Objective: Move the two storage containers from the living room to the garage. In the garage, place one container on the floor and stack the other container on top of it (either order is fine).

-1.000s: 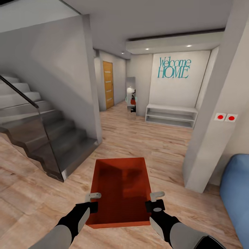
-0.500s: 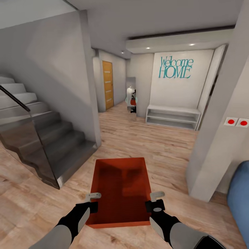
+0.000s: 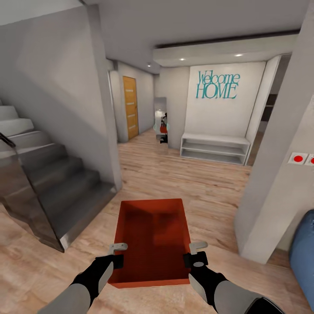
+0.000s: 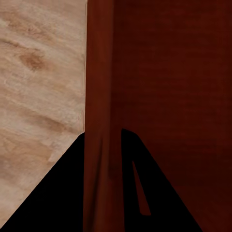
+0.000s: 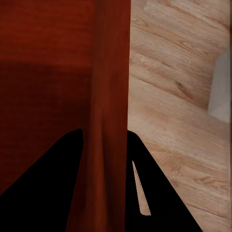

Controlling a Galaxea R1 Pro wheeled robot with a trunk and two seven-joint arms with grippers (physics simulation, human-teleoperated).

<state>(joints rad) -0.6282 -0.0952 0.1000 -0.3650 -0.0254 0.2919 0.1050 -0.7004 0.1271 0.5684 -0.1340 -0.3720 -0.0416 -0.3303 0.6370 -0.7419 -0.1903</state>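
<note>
An orange-red lidless storage container [image 3: 152, 237] hangs in front of me above the light wood-plank floor, held by both arms. My left gripper [image 3: 117, 255] is shut on its left wall [image 4: 101, 145]; the black fingers [image 4: 58, 193] straddle that wall in the left wrist view. My right gripper [image 3: 195, 254] is shut on the right wall [image 5: 108, 145], one finger [image 5: 159, 193] on each side of it. The bin looks empty. The second container is out of view, and so is the garage.
A grey staircase [image 3: 48, 183] with a glass panel rises at the left. A grey pillar [image 3: 274, 174] with red buttons and a blue seat [image 3: 303, 257] stand at the right. Ahead lie a white bench shelf [image 3: 213, 148], a "Welcome HOME" wall and a corridor with a wooden door [image 3: 130, 107].
The whole view has shifted: staircase and pillar slide outward and closer, so I am rolling forward toward the hallway. The container and both grippers keep their place in front of me.
</note>
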